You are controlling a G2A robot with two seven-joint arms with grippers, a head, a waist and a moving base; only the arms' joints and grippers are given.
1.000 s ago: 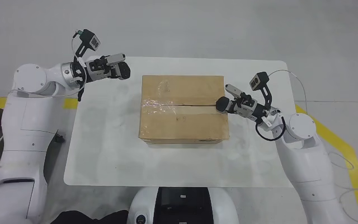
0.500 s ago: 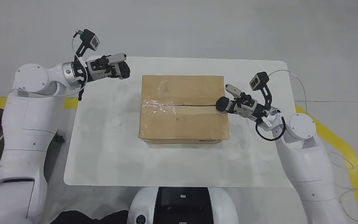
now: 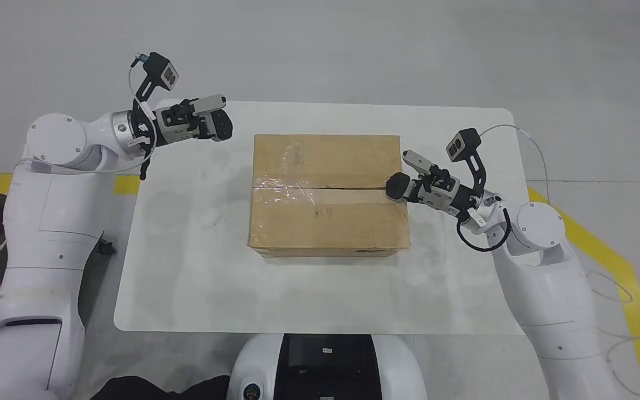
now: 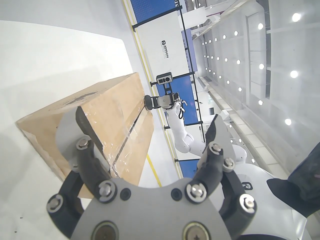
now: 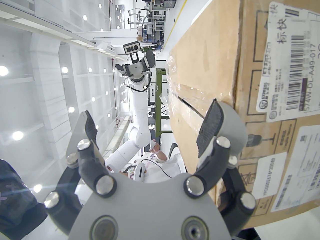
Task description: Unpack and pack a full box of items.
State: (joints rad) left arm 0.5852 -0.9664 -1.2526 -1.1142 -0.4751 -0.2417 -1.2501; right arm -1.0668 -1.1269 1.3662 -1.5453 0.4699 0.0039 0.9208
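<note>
A brown cardboard box [image 3: 328,195] stands shut in the middle of the white table [image 3: 200,270], its top flaps sealed with clear tape along the centre seam. My right gripper [image 3: 398,186] hovers at the box's right end, level with the seam, open and holding nothing. In the right wrist view the box [image 5: 212,51] with its shipping labels lies close beside my open gripper [image 5: 152,123]. My left gripper [image 3: 222,125] hangs open above the table's far left corner, apart from the box. In the left wrist view the box [image 4: 100,116] lies beyond the open gripper [image 4: 147,126].
A cable [image 3: 530,150] runs along the table's right edge behind the right arm. Bare table surface lies on the left, right and near sides of the box.
</note>
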